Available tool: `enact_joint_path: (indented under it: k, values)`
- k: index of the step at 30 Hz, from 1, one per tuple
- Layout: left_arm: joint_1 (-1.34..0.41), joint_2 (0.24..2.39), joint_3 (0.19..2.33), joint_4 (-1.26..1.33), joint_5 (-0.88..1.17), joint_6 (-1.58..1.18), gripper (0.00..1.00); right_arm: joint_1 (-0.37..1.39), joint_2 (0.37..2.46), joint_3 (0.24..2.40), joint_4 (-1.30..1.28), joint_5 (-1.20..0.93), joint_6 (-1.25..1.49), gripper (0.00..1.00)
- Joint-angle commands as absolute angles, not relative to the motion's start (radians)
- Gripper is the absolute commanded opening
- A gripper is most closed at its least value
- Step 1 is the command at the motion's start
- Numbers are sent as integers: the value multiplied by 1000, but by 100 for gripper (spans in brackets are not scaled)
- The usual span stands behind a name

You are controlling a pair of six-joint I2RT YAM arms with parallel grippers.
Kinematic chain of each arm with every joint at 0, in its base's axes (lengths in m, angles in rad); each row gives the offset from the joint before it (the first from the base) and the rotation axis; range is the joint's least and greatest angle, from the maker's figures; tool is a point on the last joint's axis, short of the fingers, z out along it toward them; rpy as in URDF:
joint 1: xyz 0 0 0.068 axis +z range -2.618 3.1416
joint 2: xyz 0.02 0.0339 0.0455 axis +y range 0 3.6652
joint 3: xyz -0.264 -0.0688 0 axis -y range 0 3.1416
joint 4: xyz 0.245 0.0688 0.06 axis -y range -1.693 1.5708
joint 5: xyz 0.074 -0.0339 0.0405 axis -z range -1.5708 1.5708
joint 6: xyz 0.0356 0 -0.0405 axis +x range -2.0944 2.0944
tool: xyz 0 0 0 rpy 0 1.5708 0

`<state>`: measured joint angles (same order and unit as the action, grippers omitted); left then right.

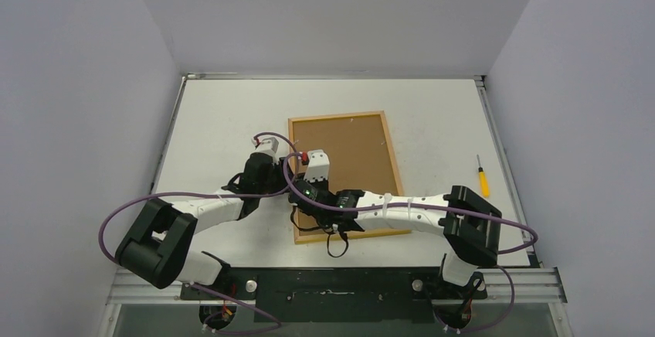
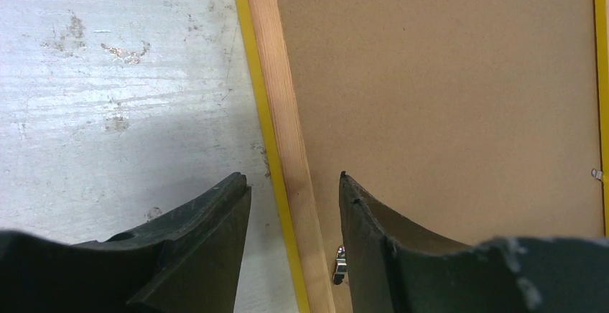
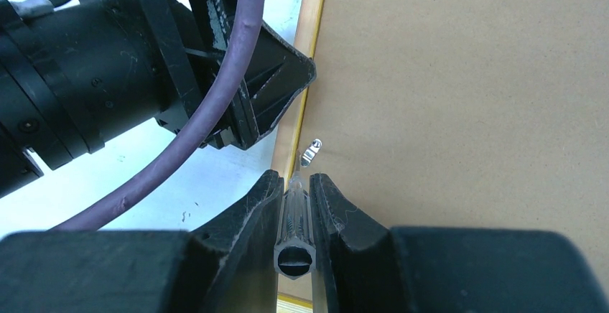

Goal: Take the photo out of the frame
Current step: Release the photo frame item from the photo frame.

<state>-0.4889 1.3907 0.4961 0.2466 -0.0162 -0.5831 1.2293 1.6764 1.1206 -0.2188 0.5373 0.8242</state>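
- The frame (image 1: 344,159) lies flat on the white worktop (image 1: 224,120), about in the middle of it.
- The frame is face down. Its brown back is up, with a light wood rim around it. A thin strip of yellow peeks out along the frame's left edge.
- The left pincer (image 2: 294,180) is at the frame's left edge. Its two fingers stand apart and hold nothing.
- One left finger is over the worktop just outside the frame. The other is over the brown back. The wood rim runs between them.
- I cannot tell if those fingers touch the frame.
- The right pincer (image 3: 294,180) is also at the frame's left edge, just beside the left pincer, on the side nearer the arm bases.
- The right pincer is closed tight on a clear tool (image 3: 294,227). The tool sits straight between the two fingers.
- The tip of the clear tool points at a small metal tab (image 3: 310,151) on the frame's back, close to the rim. The tip is very near the tab.
- A small yellow screwdriver (image 1: 483,178) lies on the worktop, well to the right of the frame. Nothing touches it.
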Motion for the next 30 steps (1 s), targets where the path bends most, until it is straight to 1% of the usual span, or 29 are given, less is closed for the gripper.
enact_joint_path:
  k: [1, 12, 24, 30]
  values:
    - [-486, 1396, 537, 274, -2, -578, 46, 1242, 1687, 1167, -210, 573, 821, 5]
    - [-485, 1405, 545, 261, -1, -574, 44, 1247, 1735, 1198, -234, 572, 823, 5]
    - [-485, 1443, 574, 227, 0, -572, 40, 1247, 1792, 1251, -300, 577, 831, 5]
    - [-485, 1445, 578, 220, 0, -571, 33, 1254, 1822, 1298, -364, 592, 836, 5]
